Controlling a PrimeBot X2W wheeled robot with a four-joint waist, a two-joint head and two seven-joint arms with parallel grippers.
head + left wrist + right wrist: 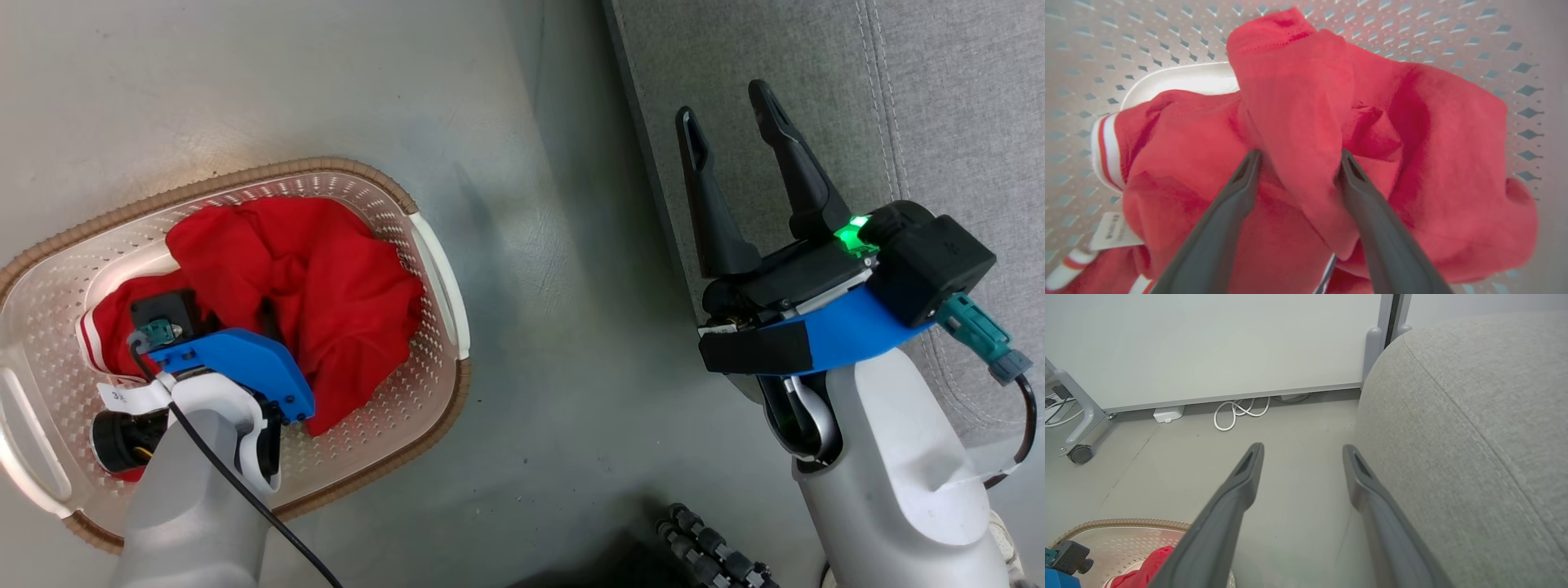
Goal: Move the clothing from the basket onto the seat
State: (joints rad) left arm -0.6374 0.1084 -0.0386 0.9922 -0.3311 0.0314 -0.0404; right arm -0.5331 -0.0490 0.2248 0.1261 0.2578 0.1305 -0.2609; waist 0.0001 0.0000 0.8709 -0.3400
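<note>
my left end effector (1300, 157) is spread astride a fold of clothing (1290, 102); i should sink deeper before pinching.

The right gripper (722, 102) is showing 2 long, dark, tapered fingers (714, 212). Pale grey forearms (890, 465) are carrying blue wrist brackets (849, 331), black camera housings (939, 269), teal connectors (976, 322) and black cables (237, 490); a green light (849, 227) is glowing.
</note>
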